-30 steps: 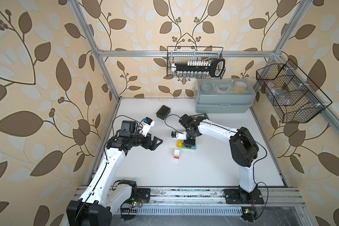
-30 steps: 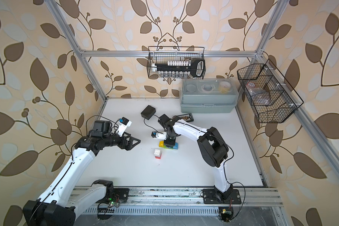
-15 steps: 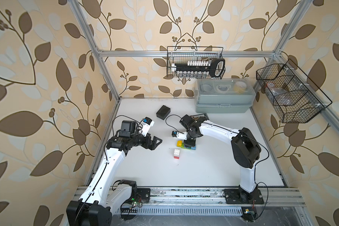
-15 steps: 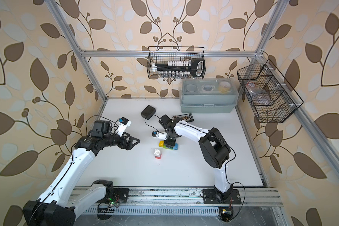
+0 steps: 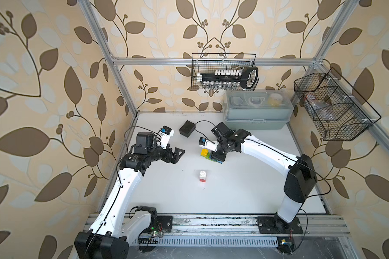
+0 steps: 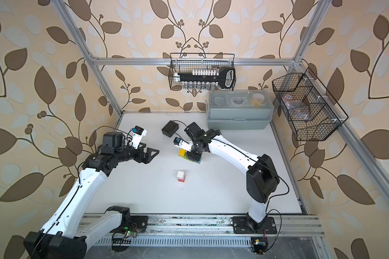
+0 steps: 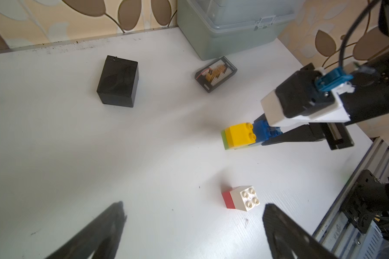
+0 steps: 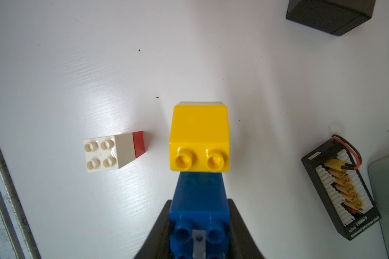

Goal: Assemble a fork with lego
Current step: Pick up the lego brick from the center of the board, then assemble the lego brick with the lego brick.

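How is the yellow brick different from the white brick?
The yellow brick is bright yellow; the white brick is creamy white. The yellow brick sits on a green brick; the white brick sits on a red brick. The yellow brick has a blue brick right beside it, gripped by the right end effector; the white brick's little stack stands alone. Both are chunky squares with studs on top.

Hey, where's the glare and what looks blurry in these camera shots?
Right wrist view: bright glare on the table beside the white brick; the blue brick near the lens is soft. Left wrist view: the left tool has blurred, dark fingers.
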Controlling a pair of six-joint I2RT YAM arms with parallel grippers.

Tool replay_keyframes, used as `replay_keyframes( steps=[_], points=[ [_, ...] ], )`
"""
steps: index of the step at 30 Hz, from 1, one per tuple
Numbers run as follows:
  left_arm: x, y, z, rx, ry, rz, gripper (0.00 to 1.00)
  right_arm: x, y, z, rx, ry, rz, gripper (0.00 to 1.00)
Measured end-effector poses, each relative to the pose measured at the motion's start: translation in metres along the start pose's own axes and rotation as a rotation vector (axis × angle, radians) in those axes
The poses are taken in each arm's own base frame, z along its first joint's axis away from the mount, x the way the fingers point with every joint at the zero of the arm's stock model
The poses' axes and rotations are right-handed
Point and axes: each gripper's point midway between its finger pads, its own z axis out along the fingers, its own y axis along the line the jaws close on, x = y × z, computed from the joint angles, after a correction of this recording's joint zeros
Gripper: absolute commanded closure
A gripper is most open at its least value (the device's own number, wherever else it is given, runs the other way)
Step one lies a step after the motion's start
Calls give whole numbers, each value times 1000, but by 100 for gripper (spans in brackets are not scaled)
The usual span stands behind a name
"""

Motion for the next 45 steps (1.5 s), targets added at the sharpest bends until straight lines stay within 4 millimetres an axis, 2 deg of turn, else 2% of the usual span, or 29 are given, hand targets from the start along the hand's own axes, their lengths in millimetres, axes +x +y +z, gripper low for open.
replay_keyframes(
  steps=[11, 19, 25, 29, 34, 40, 45],
  points=[
    [0, 10, 7, -33, 14, -28, 1, -20, 4, -48, 45, -93, 54, 100],
    [2, 11, 3, -51, 7, -30, 1, -26, 36, -57, 8, -76, 16, 100],
    [21, 8, 0, -53, 20, -53, 1, -32, 62, -64, -30, -64, -8, 100],
    [35, 9, -1, -68, 41, -71, 1, -34, 82, -58, -64, -33, -32, 100],
    [48, 8, -4, -78, 54, -81, 1, -31, 101, -38, -93, 44, -62, 100],
    [56, 9, -6, -93, 63, -85, 1, -23, 106, -18, -95, 134, -77, 100],
    [58, 8, -9, -101, 54, -80, 1, -17, 105, -11, -85, 180, -83, 100]
  ],
)
